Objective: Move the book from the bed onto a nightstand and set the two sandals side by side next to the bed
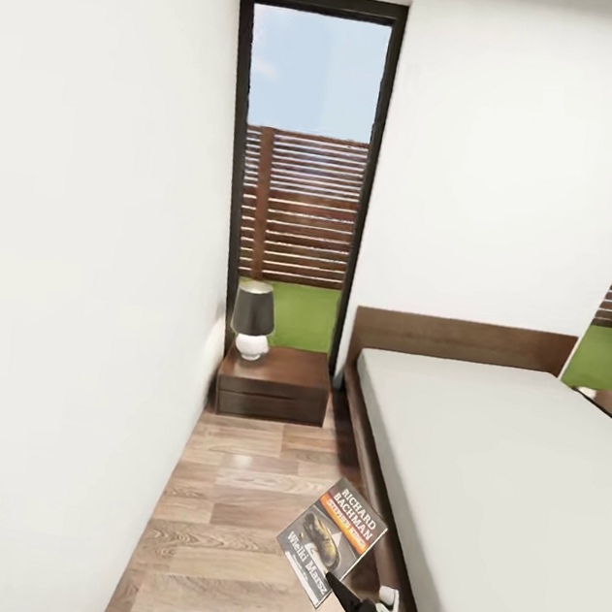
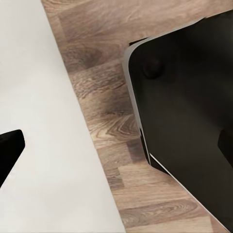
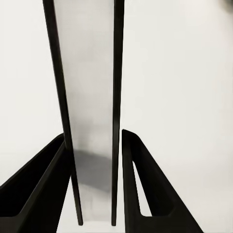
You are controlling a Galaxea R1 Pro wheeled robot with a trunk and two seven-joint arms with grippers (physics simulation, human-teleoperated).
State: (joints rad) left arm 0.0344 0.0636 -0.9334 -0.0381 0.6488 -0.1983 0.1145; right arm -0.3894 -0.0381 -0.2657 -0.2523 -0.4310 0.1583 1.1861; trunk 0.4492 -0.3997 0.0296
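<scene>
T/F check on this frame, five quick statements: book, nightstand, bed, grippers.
1. The thin dark paperback book with the orange band is held by the right gripper above the wood-plank floor. True.
2. A lamp with a dark shade stands on the low dark brown wooden nightstand. True.
3. The book lies on the pale mattress of the dark-framed bed. False: it is off the bed, in the gripper.
4. The nightstand sits under the tall black-framed window. True.
5. The nightstand's drawers are open. False: shut.

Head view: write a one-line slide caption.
Right gripper holds the book over the floor between bed and nightstand.
</scene>
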